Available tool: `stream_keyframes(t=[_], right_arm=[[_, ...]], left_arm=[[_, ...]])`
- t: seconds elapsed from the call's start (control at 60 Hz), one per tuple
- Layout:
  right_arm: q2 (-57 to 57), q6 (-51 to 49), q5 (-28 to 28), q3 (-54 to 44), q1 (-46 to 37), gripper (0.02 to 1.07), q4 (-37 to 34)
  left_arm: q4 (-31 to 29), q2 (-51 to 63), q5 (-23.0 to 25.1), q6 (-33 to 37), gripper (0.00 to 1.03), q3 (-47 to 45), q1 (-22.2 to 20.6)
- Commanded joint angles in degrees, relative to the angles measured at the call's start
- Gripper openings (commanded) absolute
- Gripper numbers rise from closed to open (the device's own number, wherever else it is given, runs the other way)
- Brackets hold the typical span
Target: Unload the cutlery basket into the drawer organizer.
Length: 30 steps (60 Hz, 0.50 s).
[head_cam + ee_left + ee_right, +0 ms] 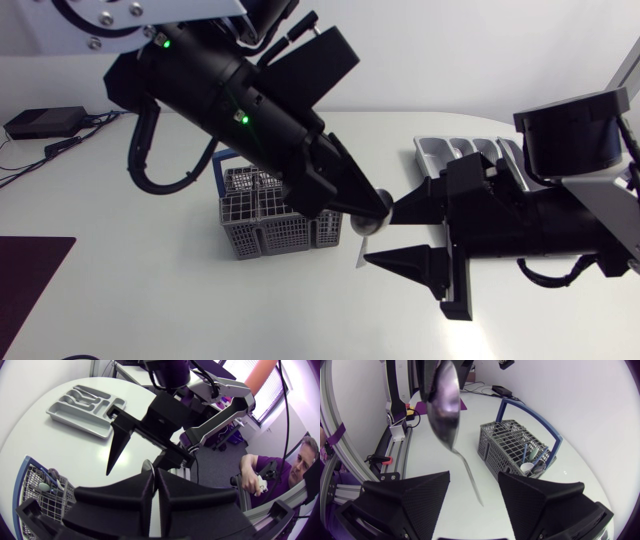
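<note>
Left claw (372,207) comes down on a slant from the upper left on a bulky matte black arm, its 2 wedge fingers (135,492) pinched almost together on the bowl end of a polished steel spoon (445,405). Only a thin sliver of metal shows between them in the left wrist view.

Below the arm, to the left of the claw tips, the cutlery basket (265,215) stands upright on the smooth white table (120,300). It is a boxy grey plastic lattice with a blue hoop handle (530,415). A few pieces stand inside it, 1 with a blue stem and 1 with a pale rounded end.

From the pinch, the spoon hangs in the air above the table, bowl uppermost and glossy, its slim handle (364,250) tapering downward.

That handle points into the gap of the right claw (395,235), whose 2 broad fingers (420,500), finely ribbed on their inner faces, are spread wide on either side of it without touching it.

Further right, behind the right arm, the drawer organizer (470,150) lies flat near the table's edge. It is a pale grey moulded tray with long rounded compartments, some cutlery lying in them, and it is well apart from the basket
</note>
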Motion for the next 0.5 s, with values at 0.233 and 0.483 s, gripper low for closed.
stream_keyframes(t=[0.233,0.483], right_arm=[[-2.0,0.9,-0.5,-0.2,1.9,0.3,-0.5],[-2.6,0.9,-0.5,-0.8,3.3,0.17,-1.0]], left_arm=[[-2.6,1.5,2.0,2.4,0.03,2.7,-0.4],[-2.9,1.9,2.3,2.7,0.03,2.1,-0.7]])
